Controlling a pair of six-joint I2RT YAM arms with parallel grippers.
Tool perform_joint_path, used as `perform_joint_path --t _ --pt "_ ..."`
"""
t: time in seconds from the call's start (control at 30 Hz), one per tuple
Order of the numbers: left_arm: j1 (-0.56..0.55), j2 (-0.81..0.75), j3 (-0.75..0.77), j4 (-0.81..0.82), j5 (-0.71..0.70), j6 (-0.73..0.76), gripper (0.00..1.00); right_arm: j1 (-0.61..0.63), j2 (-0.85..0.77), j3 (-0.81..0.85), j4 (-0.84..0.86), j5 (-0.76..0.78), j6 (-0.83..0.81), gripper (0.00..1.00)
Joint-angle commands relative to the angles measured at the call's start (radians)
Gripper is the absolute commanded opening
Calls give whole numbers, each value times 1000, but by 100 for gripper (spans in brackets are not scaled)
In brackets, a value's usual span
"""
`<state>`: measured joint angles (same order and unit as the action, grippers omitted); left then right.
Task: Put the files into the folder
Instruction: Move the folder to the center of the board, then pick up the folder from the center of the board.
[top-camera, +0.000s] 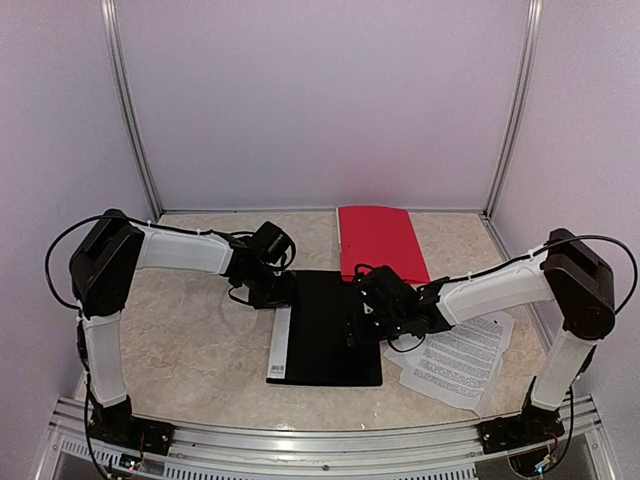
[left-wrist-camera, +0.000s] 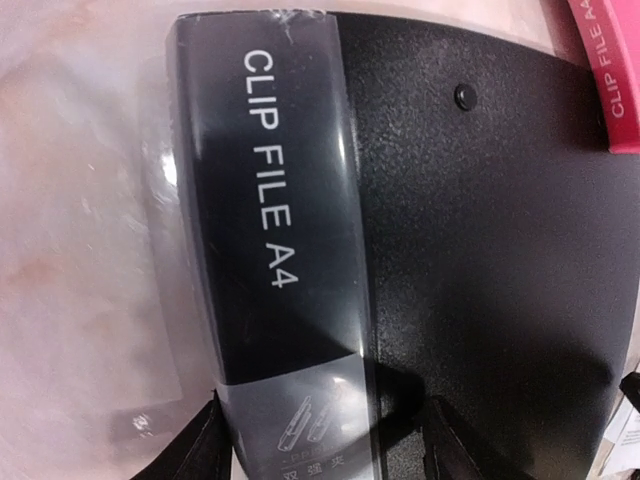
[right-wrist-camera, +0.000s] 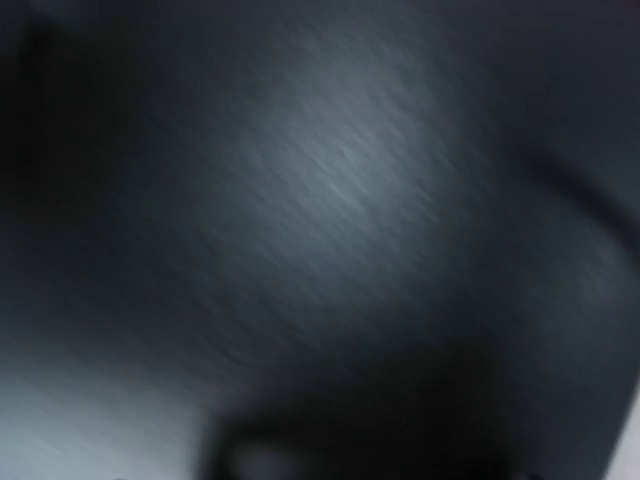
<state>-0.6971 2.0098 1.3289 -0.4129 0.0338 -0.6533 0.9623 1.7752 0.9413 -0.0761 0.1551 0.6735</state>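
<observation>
My left gripper (left-wrist-camera: 320, 440) sits part shut at the black folder (top-camera: 330, 335), spine side. My right gripper (top-camera: 362, 320) sits opposite; its grip I can't tell.

The top view looks down from high behind; both wrist views sit close over the black folder (top-camera: 325, 335).

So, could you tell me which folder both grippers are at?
The black folder: the left gripper and right gripper are both at it; the red folder lies beyond them.

Black folder (top-camera: 320, 340), red folder (top-camera: 378, 240), white text-printed sheets (top-camera: 460, 365).
</observation>
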Motion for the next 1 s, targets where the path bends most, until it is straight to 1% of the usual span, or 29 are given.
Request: perform_joint_path --t 0.0,0.07,0.17,0.3,0.43,0.53,0.6,0.67,0.7,0.8,0.9,0.97 --pt "-25 -47 -49 -77 -4 -28 61 12 -78 48 -111 38 -55 81" --pt "-25 -78 -68 -105 -45 -33 62 12 -86 99 -174 64 -98 83" --pt "-24 -142 -94 -144 -127 -39 69 7 -87 146 -222 111 -136 83" --pt "-25 -229 -115 -177 -242 -24 76 -17 -85 149 -227 104 -148 83" --pt "-60 -322 -149 -179 -290 43 84 -47 -94 125 -212 57 -148 83" --pt "-136 -394 -179 -167 -259 140 89 -80 -107 98 -173 -6 -149 83" --pt "-217 -423 -185 -169 -221 212 93 -92 -114 93 -163 -18 -164 83" --pt "-301 -432 -172 -195 -198 306 96 -107 -107 96 -165 -48 -178 83" --pt "-344 -427 -155 -212 -213 348 96 -113 -105 91 -159 -62 -183 83" --pt "-462 -358 -83 -307 -239 470 96 -138 -114 65 -136 -93 -193 83" --pt "-529 -256 -28 -387 -204 580 95 -162 -134 39 -117 -129 -206 83" --pt "-560 -204 -18 -407 -172 640 94 -167 -144 29 -112 -132 -215 83"
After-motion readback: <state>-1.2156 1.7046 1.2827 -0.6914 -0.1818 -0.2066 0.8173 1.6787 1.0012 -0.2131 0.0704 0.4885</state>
